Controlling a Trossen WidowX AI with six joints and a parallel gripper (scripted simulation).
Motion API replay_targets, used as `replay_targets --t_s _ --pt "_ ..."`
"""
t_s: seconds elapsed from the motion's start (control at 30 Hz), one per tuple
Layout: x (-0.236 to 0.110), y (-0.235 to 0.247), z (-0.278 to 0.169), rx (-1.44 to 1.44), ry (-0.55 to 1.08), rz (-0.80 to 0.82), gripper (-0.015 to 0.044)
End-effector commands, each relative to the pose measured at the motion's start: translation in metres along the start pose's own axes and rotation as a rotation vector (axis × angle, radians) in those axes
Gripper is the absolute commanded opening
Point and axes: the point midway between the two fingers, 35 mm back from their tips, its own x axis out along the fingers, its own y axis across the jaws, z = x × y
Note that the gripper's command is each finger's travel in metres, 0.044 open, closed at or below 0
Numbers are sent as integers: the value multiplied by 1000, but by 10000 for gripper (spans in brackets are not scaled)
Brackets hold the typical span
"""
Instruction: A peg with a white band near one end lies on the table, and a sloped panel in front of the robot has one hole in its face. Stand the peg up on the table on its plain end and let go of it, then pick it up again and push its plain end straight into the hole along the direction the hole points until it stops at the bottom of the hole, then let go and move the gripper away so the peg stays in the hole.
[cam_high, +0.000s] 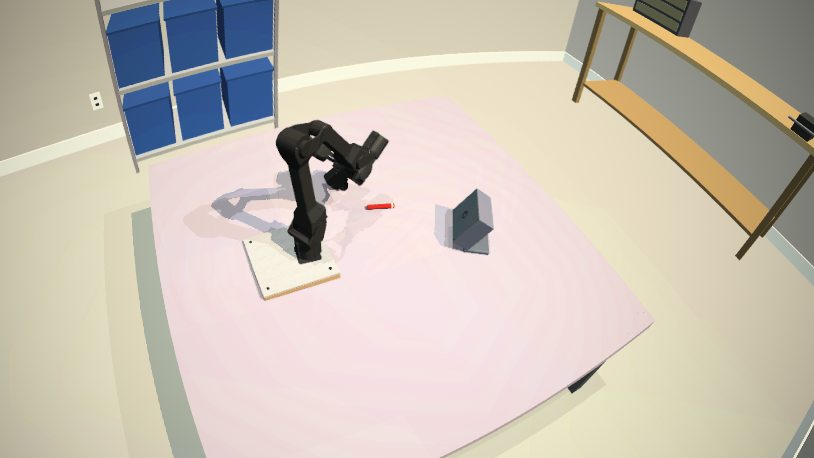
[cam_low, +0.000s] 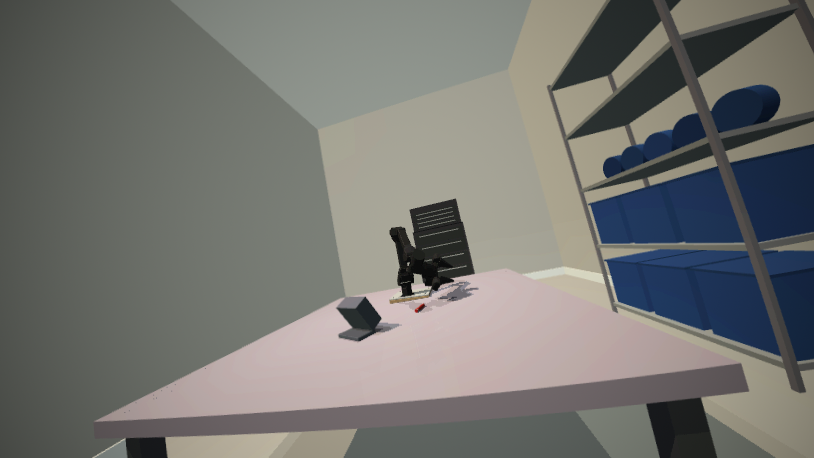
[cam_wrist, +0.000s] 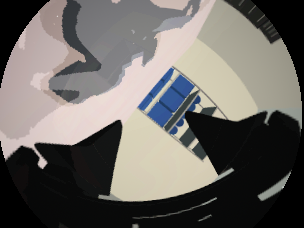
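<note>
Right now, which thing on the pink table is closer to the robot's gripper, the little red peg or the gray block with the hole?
The red peg. It lies just beside the open gripper, while the sloped gray panel sits farther out, beyond the peg.

shelf rack (cam_high: 132, 149) (blue bins (cam_high: 198, 102)) | wooden bench (cam_high: 683, 51) | outlet (cam_high: 96, 100)

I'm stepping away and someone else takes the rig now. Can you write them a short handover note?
Gripper: open, holding nothing, raised above the table beside the arm.
Peg: red, lying flat on the pink table, between the arm and the panel, untouched.
Sloped panel: stands apart from the peg, its hole vacant.
Done: nothing yet.
Left: grasp the peg, stand it on its plain end, release, regrasp, push it into the hole, release, retreat.
</note>
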Motion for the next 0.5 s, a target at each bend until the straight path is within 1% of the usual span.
replay_targets --t_s 0.0,0.03,0.47 --pt "0 0 0 -4 0 3 426" --pt "0 2 -1 -17 -2 11 440" --pt "-12 37 -16 -337 -94 203 440"
